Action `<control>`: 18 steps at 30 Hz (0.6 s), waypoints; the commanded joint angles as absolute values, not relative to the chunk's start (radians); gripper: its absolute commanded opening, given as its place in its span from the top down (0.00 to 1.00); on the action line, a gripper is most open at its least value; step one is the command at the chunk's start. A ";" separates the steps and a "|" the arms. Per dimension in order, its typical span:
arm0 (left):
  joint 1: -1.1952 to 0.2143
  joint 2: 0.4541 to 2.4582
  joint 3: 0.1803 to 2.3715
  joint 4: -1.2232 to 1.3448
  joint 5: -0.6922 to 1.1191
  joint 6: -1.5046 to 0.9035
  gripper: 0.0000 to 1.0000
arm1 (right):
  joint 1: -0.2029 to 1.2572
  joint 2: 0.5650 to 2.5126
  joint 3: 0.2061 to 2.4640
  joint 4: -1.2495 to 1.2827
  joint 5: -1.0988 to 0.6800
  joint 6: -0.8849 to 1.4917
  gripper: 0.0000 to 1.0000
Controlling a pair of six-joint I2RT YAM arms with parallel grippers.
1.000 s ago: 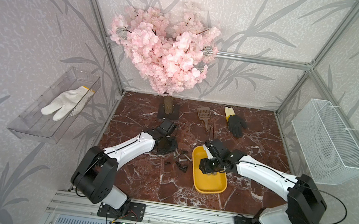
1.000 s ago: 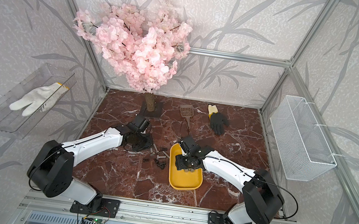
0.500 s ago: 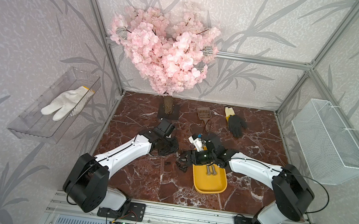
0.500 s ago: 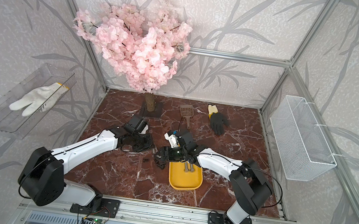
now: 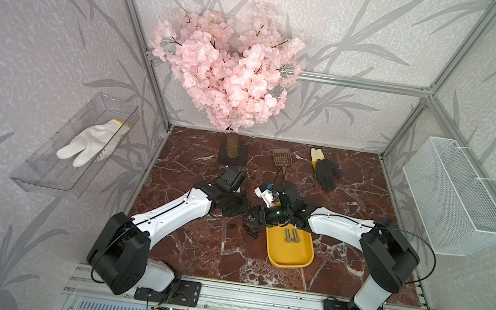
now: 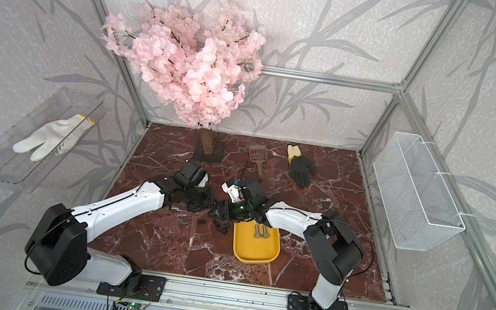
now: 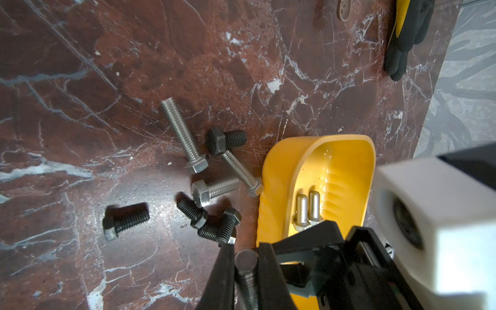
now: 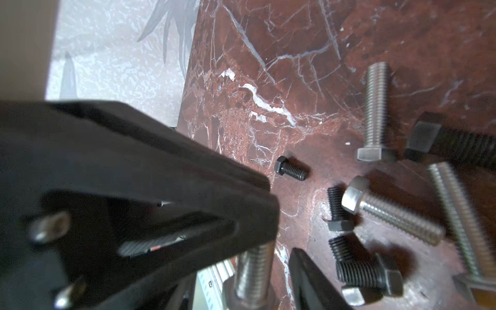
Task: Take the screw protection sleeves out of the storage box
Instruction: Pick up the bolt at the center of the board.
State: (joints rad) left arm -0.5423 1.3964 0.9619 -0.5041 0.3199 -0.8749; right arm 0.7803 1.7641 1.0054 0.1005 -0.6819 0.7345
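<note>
The yellow storage box (image 5: 288,257) (image 6: 254,250) (image 7: 335,161) holds two silver bolts (image 7: 307,209). Several black screw protection sleeves (image 7: 124,220) (image 8: 291,169) (image 5: 251,230) lie on the marble to the left of the box, among loose silver bolts (image 7: 185,139). Above that spot my left gripper (image 7: 245,249) (image 5: 242,212) is shut on a bolt that runs lengthways between its fingers. My right gripper (image 8: 263,257) (image 5: 256,218) meets it at the box's far left corner. That bolt's shaft stands between the right jaws, with a gap beside the one finger (image 8: 308,279) that shows. The other finger is hidden.
A black glove (image 5: 324,173), a brown scoop (image 5: 282,159) and the blossom tree's base (image 5: 232,153) stand at the back of the table. A clear bin with a white glove (image 5: 76,151) hangs on the left wall, a white wire basket (image 5: 451,197) on the right.
My right gripper has left its place over the box and swung left to the left gripper. The left gripper has stayed shut on its bolt and hardly moved.
</note>
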 commanded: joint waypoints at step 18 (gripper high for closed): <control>-0.558 1.365 0.963 -0.484 0.307 -0.873 0.48 | 0.762 1.576 1.002 -0.194 -0.471 0.620 0.93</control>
State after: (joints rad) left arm -0.5564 1.3945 0.9512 -0.4694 0.3294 -0.8875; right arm 0.7673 1.6897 1.0126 -0.0444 -0.5941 0.6899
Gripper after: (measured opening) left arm 0.494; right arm 0.282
